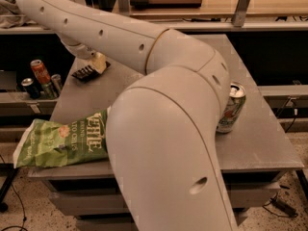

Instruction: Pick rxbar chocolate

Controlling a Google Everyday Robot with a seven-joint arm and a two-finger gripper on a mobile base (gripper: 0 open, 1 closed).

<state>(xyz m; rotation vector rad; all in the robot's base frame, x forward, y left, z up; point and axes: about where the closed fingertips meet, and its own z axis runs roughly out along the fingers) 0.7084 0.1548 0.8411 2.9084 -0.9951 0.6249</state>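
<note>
At the table's (pixel 260 143) far left corner, gripper (pixel 97 63) touches rxbar chocolate (pixel 86 73).
Whether it grips the bar cannot be told; green chip bag (pixel 62 141) lies near left.

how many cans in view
4: a soda can on the table at right; a red can, dark can and silver can on the left shelf. Arm may hide more. Hand by the rxbar chocolate.

bar (pixel 85 73): far left on table (pixel 262 141)
gripper (pixel 96 64): far left, at bar's right end
bag (pixel 60 141): near left, overhanging table's edge
can (pixel 230 109): right, on table
arm (pixel 163 143): across middle, left of can
shelf cans (pixel 41 77): left of table
</note>
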